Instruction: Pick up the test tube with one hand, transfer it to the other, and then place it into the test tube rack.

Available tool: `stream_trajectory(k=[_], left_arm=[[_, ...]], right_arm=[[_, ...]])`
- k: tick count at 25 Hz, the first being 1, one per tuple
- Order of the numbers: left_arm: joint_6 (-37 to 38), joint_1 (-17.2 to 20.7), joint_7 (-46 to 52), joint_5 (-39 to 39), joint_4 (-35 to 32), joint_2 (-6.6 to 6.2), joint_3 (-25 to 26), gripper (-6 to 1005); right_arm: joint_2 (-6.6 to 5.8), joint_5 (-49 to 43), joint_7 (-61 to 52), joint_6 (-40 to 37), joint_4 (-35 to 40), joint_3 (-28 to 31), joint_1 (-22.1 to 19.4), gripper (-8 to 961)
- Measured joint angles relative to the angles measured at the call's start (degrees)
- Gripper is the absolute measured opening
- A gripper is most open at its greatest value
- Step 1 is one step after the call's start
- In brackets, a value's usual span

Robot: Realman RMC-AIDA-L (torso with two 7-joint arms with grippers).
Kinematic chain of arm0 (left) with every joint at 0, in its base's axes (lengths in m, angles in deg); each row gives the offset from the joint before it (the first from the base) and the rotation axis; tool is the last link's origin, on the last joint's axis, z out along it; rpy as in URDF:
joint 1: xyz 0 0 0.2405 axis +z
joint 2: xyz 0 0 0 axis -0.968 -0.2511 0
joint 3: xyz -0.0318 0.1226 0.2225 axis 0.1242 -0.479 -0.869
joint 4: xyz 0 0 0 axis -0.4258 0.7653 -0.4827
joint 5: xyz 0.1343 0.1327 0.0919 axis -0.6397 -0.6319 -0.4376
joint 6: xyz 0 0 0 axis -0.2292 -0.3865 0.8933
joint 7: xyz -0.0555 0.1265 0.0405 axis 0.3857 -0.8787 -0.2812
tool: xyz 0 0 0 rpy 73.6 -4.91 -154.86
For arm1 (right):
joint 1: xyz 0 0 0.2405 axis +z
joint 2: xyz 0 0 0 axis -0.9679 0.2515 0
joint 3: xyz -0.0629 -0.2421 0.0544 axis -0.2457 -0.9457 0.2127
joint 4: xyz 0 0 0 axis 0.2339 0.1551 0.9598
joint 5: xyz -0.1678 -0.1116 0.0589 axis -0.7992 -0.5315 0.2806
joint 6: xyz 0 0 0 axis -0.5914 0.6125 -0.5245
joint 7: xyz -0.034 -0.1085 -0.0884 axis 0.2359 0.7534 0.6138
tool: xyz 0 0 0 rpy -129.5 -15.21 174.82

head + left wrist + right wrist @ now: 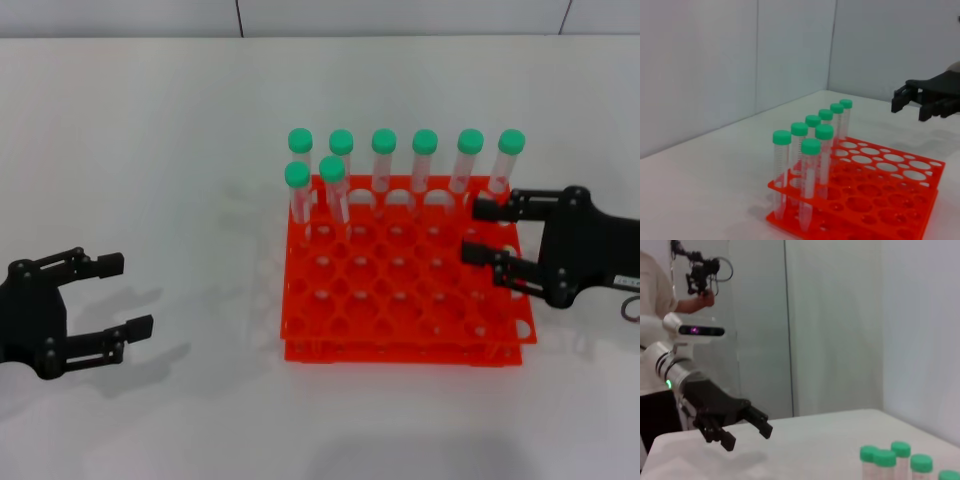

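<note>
With eight green-capped tubes (333, 169) standing in the test tube rack (400, 330), I judged the task done, since my left claw (125, 295) hung spread and empty above the desk (150, 130) and my right claw (478, 231) hung spread and empty over the rack's edge.

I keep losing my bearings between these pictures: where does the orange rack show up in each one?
Head view: the test tube rack sits mid-table, right of centre, right gripper over its right edge.
Left wrist view: the rack fills the lower right.
Right wrist view: rack not visible; only green caps at the bottom right corner.
Shared landmark: the green-capped tubes.
</note>
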Motion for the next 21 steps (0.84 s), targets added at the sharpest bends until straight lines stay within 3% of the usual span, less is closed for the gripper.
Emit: stream_trajectory(k=[15,20,21], left_arm=[[2.06,-2.22,1.85,-3.31,-0.01,-1.46,0.12,800],[2.08,-2.87,2.01,-3.56,-0.01,-1.55,0.21,800],[2.04,-2.93,1.99,-3.56,-0.01,-1.57,0.22,800]], right_arm=[[-1.25,-2.77,-0.29,0.91,-0.06,0.75,-0.56,535],[-1.28,-2.84,-0.28,0.87,-0.06,1.51,-0.76,715],[-1.28,-2.84,-0.28,0.88,-0.06,1.51,-0.76,715]])
